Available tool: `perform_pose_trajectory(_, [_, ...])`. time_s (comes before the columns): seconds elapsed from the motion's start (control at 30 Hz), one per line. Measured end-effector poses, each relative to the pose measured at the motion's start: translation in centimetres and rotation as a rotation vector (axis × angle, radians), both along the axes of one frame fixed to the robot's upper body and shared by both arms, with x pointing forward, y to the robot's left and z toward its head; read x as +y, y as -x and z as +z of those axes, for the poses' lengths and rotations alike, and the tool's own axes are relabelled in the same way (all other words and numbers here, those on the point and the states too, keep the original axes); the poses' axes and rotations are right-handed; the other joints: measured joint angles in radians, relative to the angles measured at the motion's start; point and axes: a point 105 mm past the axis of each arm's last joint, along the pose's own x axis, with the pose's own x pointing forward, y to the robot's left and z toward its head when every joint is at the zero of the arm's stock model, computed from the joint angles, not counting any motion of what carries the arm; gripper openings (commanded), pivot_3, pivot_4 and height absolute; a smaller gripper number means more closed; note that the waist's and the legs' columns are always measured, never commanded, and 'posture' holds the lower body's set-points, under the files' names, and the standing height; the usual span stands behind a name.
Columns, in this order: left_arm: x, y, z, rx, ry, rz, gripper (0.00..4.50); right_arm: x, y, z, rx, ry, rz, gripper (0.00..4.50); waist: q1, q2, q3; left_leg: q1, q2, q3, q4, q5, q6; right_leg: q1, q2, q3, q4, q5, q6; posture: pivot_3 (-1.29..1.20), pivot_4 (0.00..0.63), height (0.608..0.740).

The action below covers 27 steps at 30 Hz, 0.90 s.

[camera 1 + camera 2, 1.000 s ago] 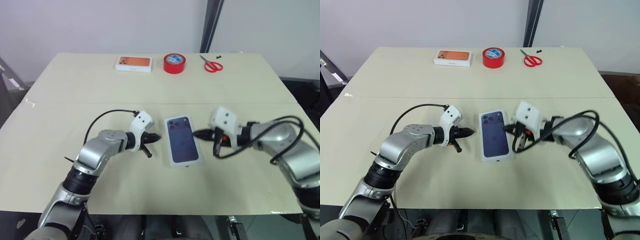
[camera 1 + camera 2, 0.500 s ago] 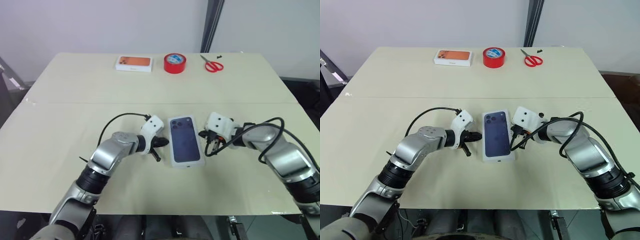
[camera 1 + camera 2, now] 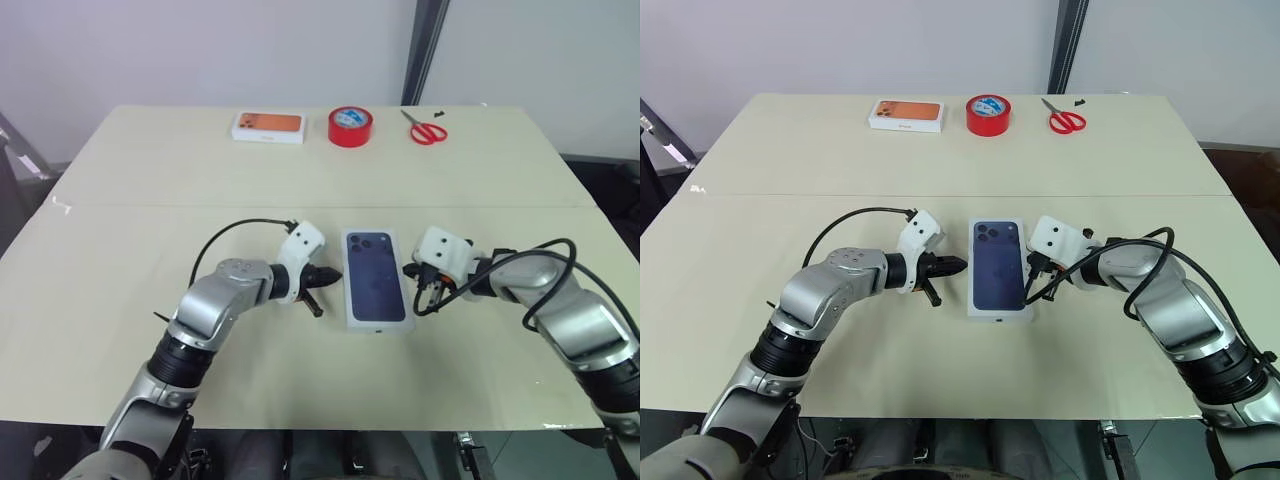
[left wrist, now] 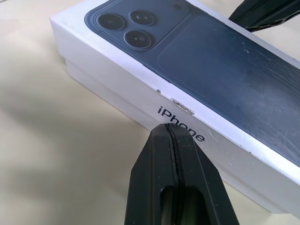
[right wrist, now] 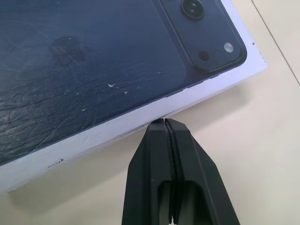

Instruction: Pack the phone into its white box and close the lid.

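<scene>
The lid (image 3: 375, 275), white with a dark blue phone pictured on top, sits on the white box (image 4: 89, 77) at the table's middle. Only a thin strip of the box's wall shows under the lid. The phone is hidden. My left gripper (image 3: 328, 277) is shut, and its tip (image 4: 168, 127) meets the lid's left side wall by the printed name. My right gripper (image 3: 407, 269) is shut too, with its tip (image 5: 164, 122) against the lid's right side. Neither holds anything.
Along the table's far edge lie a white box with an orange top (image 3: 267, 126), a red tape roll (image 3: 349, 126) and red scissors (image 3: 426, 132). A crease runs across the tan table (image 3: 150, 206) behind the arms.
My left gripper has slid right up to the box's left side. My right gripper has sunk and come in against its right side. The box now lies a little straighter.
</scene>
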Motion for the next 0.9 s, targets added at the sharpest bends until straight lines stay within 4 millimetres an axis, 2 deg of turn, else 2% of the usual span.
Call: perform_pose_trajectory(0.9, [-0.4, 0.2, -0.2, 0.006, -0.002, -0.007, 0.0, -0.7, -0.2, -1.1, 0.017, 0.003, -0.042, 0.03, 0.001, 0.0, 0.0, 0.0, 0.0, 0.0, 0.0, 0.0, 0.0, 0.0, 0.0, 0.0, 0.0, 0.0, 0.0, 0.0, 0.15, 0.733])
